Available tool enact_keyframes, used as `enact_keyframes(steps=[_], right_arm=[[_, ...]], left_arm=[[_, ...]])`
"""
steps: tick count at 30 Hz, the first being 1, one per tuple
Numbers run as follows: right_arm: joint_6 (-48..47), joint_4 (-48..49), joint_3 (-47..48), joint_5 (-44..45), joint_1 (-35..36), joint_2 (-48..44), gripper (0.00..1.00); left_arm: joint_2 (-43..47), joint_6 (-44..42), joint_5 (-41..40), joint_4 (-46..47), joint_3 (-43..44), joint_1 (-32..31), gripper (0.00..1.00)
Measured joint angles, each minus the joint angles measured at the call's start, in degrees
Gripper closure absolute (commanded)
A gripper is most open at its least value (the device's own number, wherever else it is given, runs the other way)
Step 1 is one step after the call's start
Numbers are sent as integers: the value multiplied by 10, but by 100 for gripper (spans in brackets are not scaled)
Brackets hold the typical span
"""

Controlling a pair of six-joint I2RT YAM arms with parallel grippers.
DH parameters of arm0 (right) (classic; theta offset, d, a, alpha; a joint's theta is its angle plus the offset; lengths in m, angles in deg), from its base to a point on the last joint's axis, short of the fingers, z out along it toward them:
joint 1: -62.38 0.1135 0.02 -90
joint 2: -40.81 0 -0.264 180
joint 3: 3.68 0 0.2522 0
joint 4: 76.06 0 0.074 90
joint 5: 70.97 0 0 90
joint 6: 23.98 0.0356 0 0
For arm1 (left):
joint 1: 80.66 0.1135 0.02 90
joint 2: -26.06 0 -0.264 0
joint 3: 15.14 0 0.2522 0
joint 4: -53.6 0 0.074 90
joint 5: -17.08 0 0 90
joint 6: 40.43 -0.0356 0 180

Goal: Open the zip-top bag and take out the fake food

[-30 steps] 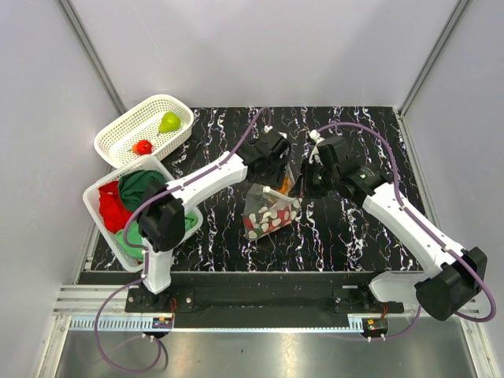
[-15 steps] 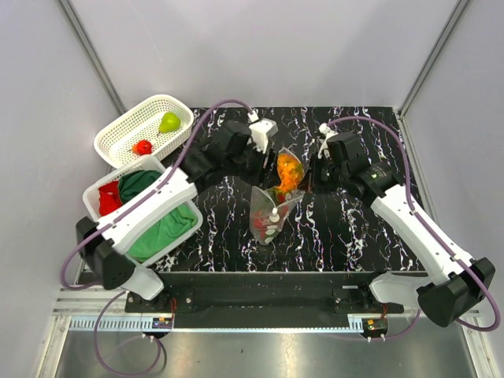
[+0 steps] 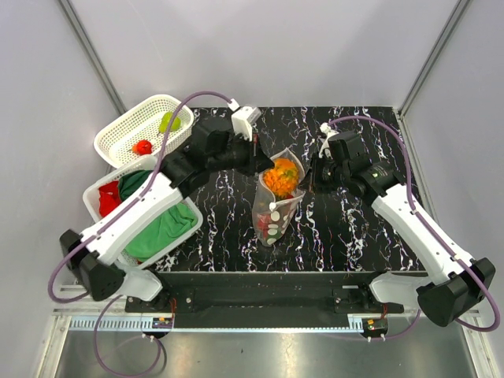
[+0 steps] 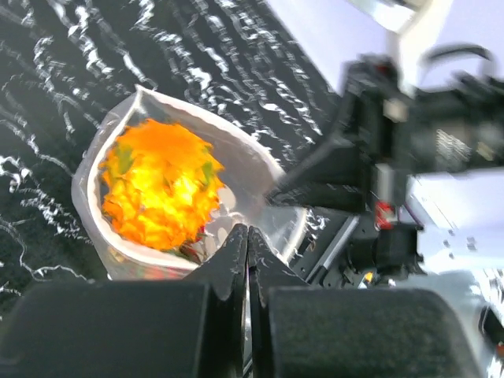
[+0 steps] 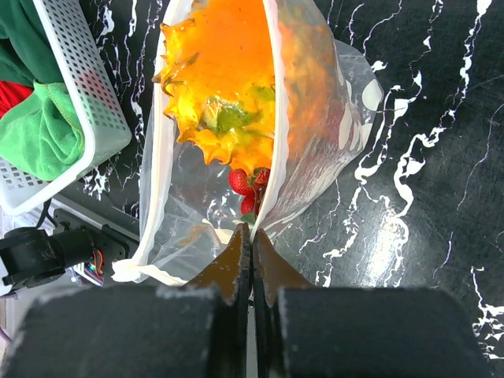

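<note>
1. Left wrist view: the left pincer (image 4: 247, 236) is pressed together. It holds nothing and is above the mouth of the zip-top bag (image 4: 264, 169).
2. The right pincer (image 5: 252, 240) is pressed together too. It pinches one side of the mouth.
3. The bag is between the two pincers, over the middle of the counter (image 3: 346, 228). Its mouth is pulled wide open. I cannot tell if its bottom touches the counter.
4. I think the opening part is done and the taking-out part is now in hand.
5. Only the right pincer is busy holding. So next, I think, the left one must reach in for the food, or the bag must be tipped. The bag is floppy and may fall shut if one side is dropped.
6. Count in the bag: one orange bumpy piece (image 4: 161, 185) near the top. Under it is a red piece (image 5: 241, 181), maybe two.
7. Count outside the bag: one pear (image 3: 168, 122) and one red fruit (image 3: 142, 146), both in the far basket (image 3: 118, 134).
8. There are two pincers, one bag and two baskets.
9. The near basket (image 3: 118, 173) holds green cloths (image 3: 161, 228) and a red cloth (image 3: 109, 198). They are too bunched up to count.
</note>
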Motion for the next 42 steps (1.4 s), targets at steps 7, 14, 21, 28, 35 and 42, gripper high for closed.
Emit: enact_keyframes(steps=[7,14,21,28,35,42], right_arm=[[2,0,-6,-12,0,-2,100],[2,0,-6,-15,0,-2,100],[2,0,-6,-24,0,-2,100],[2,1,-6,-30,0,3,100],[2,1,-6,-30,0,8,100],[2,1,-6,-29,0,9,100]], left_arm=[[-122,15,-78,-69,74,-12,23],[-141,-5,-204,-128,82,-66,9],[-149,-12,-254,-129,94,-83,10],[-200,-14,-264,-129,129,-82,6],[-227,-13,-265,-126,138,-83,1],[-238,-2,-263,-109,126,-83,14]])
